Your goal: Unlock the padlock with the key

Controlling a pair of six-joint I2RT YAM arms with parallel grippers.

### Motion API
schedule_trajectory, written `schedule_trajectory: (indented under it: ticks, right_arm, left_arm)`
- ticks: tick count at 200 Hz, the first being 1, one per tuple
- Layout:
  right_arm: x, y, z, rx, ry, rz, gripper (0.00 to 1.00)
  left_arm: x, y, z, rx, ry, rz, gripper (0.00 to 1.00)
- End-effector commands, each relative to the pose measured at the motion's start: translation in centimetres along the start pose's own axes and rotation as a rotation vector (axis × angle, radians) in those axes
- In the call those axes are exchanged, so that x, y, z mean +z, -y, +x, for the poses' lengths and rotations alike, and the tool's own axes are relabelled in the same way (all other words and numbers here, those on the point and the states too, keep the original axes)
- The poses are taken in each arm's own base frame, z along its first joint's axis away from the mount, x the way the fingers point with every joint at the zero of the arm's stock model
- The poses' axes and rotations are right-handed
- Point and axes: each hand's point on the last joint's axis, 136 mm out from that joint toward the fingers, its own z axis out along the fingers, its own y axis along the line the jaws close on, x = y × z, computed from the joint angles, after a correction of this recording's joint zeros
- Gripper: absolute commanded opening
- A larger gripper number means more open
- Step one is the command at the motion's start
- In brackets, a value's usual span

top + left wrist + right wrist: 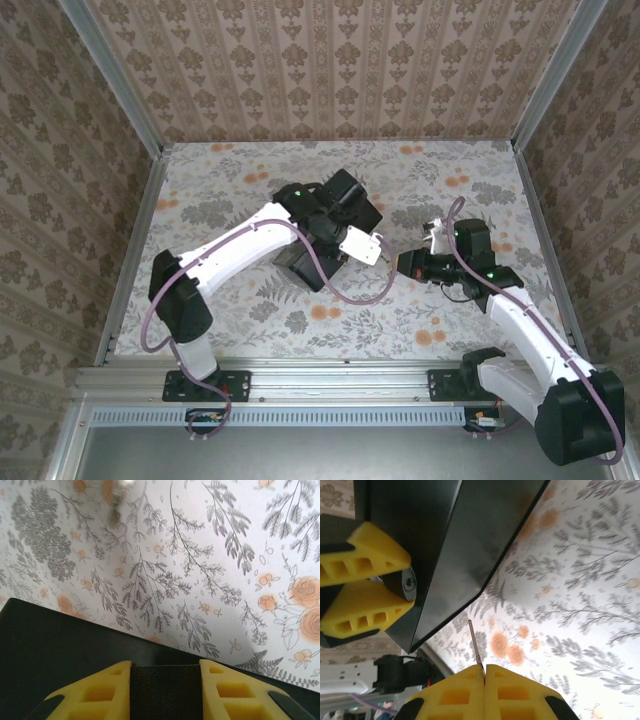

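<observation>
Key blade (pixel 475 645), thin and grey, stood up from my right gripper (pixel 485 672), whose pads were pressed tight on it, its head buried between them. Its tip sat near the black box (pixel 470 540); touching or not, I couldn't tell. My left gripper (pixel 409 581) was in front of that box, with a dark round piece (pixel 408 586) between its fingers, too dim to name.
</observation>
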Motion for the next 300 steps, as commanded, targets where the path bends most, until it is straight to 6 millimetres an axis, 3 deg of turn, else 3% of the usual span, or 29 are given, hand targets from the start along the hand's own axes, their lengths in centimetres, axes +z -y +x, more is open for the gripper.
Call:
schedule_trajectory:
  ticks: [1,56,77,138,231,300]
  right_arm:
    - [-0.8,-3.5,-0.1,-0.007,-0.030,-0.086,0.00]
    - [-2.5,-8.3,-0.1,-0.068,-0.061,-0.196,0.00]
    - [-2.7,-9.0,0.6,-0.071,-0.096,-0.236,0.00]
    - [-2.1,-10.4,1.5,-0.093,-0.174,-0.300,0.00]
    - [0.2,-8.6,1.4,-0.096,-0.237,-0.254,0.00]
    - [-0.2,-9.1,1.2,-0.120,-0.241,-0.265,0.00]
  left_arm:
    - [-4.1,-0.3,-2.3,-0.048,0.173,-0.034,0.19]
    - [-7.3,0.8,-4.6,-0.103,0.424,-0.063,0.19]
    - [-8.1,1.0,-5.1,-0.118,0.501,-0.080,0.19]
    - [-8.0,1.1,-5.0,-0.144,0.605,-0.104,0.19]
    - [-6.7,0.8,-4.5,-0.179,0.674,-0.080,0.18]
    - [-6.2,1.0,-4.3,-0.181,0.676,-0.067,0.18]
